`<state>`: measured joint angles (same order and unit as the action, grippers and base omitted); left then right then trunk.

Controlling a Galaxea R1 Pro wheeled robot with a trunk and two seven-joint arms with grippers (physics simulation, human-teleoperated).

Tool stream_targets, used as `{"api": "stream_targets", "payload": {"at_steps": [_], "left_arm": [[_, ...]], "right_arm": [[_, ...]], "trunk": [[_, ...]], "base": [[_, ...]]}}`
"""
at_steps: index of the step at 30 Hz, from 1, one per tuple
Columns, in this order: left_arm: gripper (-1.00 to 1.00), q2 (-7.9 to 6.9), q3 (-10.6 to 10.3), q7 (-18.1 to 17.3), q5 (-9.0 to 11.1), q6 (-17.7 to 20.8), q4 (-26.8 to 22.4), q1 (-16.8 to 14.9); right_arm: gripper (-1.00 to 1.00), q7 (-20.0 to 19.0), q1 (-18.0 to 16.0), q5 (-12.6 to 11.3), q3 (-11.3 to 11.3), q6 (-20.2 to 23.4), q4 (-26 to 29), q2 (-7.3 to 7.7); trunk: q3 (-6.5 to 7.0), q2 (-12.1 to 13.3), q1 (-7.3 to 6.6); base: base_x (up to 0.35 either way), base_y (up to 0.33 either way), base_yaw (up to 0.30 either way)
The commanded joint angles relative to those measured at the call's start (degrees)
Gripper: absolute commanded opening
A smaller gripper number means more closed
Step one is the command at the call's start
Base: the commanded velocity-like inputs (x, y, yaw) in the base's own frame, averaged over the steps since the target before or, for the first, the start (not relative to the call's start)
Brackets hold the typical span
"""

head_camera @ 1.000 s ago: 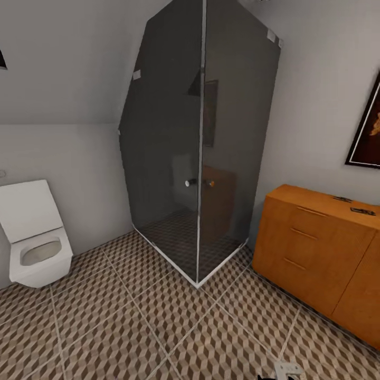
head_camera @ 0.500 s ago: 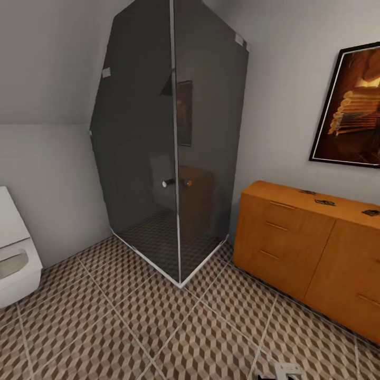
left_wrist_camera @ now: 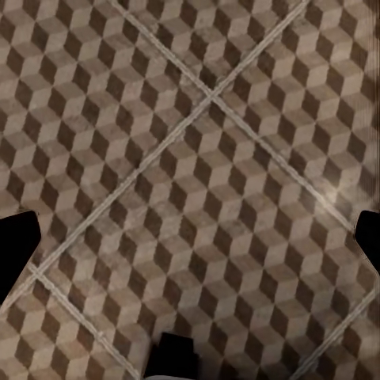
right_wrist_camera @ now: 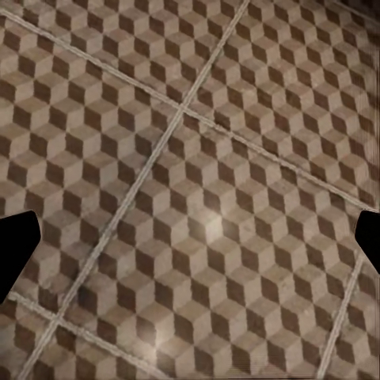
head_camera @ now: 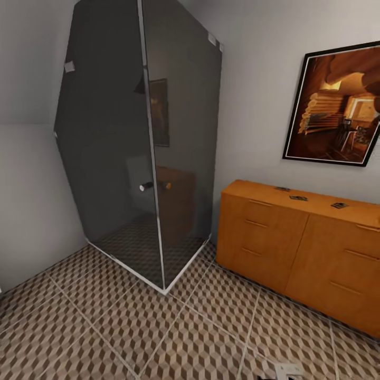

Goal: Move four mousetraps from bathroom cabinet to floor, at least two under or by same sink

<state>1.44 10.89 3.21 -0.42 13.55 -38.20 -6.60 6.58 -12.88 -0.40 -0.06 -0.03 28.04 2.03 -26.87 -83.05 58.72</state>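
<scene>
The cabinet [head_camera: 295, 243], low and orange-brown with slim drawer handles, stands against the right wall in the head view. On its flat top lie three small dark mousetraps [head_camera: 283, 188] [head_camera: 298, 198] [head_camera: 339, 205], too small for detail. The bathroom floor [head_camera: 158, 338] of cube-pattern tiles spreads in front of it. My left gripper [left_wrist_camera: 190, 241] hangs open over bare tiles, its dark fingertips [left_wrist_camera: 17, 241] far apart at the frame edges. My right gripper [right_wrist_camera: 190, 241] is open too, above bare tiles, holding nothing.
A dark glass shower enclosure [head_camera: 142, 158] with a small round door knob [head_camera: 142, 187] fills the far corner left of the cabinet. A framed picture [head_camera: 335, 105] hangs above the cabinet. Open tiled floor lies between me and both.
The head camera has swung to the right: the toilet has left the view, and the cabinet and the framed picture have come further in. Nothing in the room itself has moved.
</scene>
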Motion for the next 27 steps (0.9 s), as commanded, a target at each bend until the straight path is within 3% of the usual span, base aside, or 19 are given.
{"api": "stream_targets", "payload": {"at_steps": [1,27], "left_arm": [[1.00,0.06,0.19,0.03,-0.03,0.33,-0.13,0.00],[1.00,0.06,0.19,0.04,-0.02,0.34,-0.16,0.01]], "right_arm": [[1.00,0.10,-0.04,-0.04,-0.01,-0.01,0.00,-0.01],[1.00,0.10,-0.04,-0.06,-0.03,-0.03,-0.01,-0.01]], "trunk": [[-0.06,-0.03,0.00],[-0.06,-0.03,0.00]], "base": [[0.050,0.023,-0.271],[0.004,0.002,-0.271]]}}
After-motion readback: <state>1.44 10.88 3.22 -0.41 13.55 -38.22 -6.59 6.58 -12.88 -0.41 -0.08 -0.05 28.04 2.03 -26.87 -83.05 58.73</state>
